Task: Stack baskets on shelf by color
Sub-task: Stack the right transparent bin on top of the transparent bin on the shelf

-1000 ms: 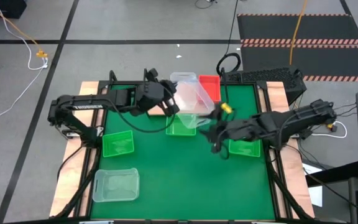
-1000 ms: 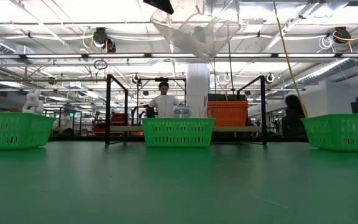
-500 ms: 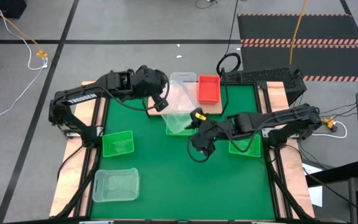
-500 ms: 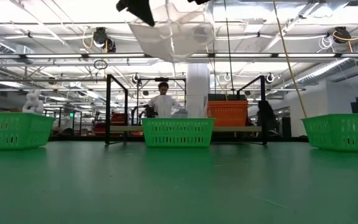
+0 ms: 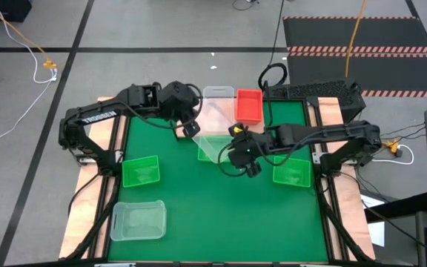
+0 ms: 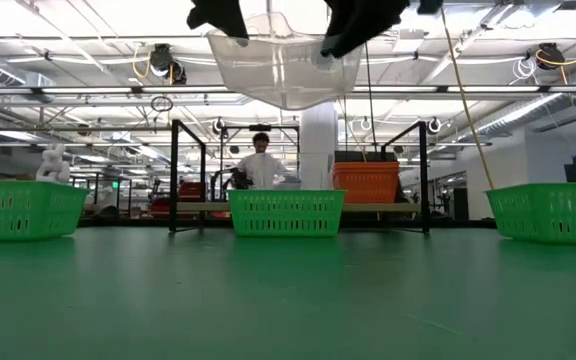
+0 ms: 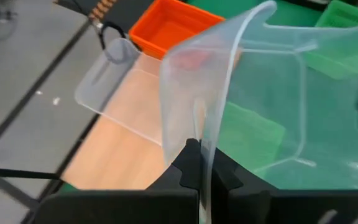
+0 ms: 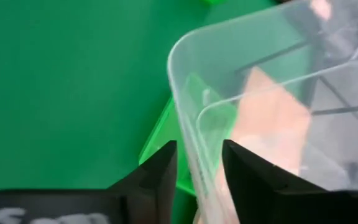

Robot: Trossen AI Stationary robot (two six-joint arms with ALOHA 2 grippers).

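A clear basket (image 5: 212, 141) hangs in the air over the table's middle, above a green basket (image 6: 286, 212). My left gripper (image 5: 192, 128) is shut on its left end. My right gripper (image 5: 237, 148) is at its right end, open, with one finger on either side of the rim (image 8: 188, 134); no touch shows. On the shelf (image 5: 196, 132) at the far edge stand another clear basket (image 5: 219, 95) and a red basket (image 5: 249, 106). On the mat rest two more green baskets (image 5: 141, 171) (image 5: 293, 175) and a clear one (image 5: 138, 220). My left gripper pinches the clear basket's end wall at its rim (image 7: 199, 134) between its two fingers, one finger inside the basket and one outside. The fingers slant down from the table's far left. The basket is lifted clear, mouth up and nearly level (image 6: 283, 65).
The shelf's black frame posts (image 6: 175, 175) stand at the far edge. Wooden strips (image 5: 93, 185) run along the mat's left and right sides. A person (image 6: 260, 160) stands in the room behind the table. Open green mat (image 5: 221, 215) lies toward the near edge.
My right gripper has come down and toward the table's left, up to the held basket's right end. My left gripper has turned, and the clear basket has swung from tilted to nearly level with its mouth up, staying high above the mat.
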